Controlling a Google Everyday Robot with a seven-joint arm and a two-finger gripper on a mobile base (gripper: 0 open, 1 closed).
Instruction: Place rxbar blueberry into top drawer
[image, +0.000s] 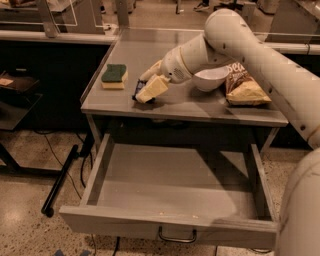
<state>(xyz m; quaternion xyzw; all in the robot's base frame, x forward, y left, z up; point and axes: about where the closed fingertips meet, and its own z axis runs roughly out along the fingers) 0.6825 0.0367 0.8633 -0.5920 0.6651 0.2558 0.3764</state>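
The rxbar blueberry (136, 92) is a small dark navy bar, mostly hidden by my fingers, low over the grey table (200, 107) near its front edge. My gripper (146, 91) is shut on it, with one pale finger (152, 88) lying across the bar. The top drawer (165, 227) is pulled wide open below the table. Its inside shows nothing in it, and its metal loop handle (177, 235) faces me. The gripper is above the table top, behind the open drawer.
A green-and-yellow sponge (114, 76) lies left of the gripper. A white bowl (210, 77) and a chip bag (242, 87) sit to the right, under my arm. A black table (15, 87) stands at the left, with cables on the floor.
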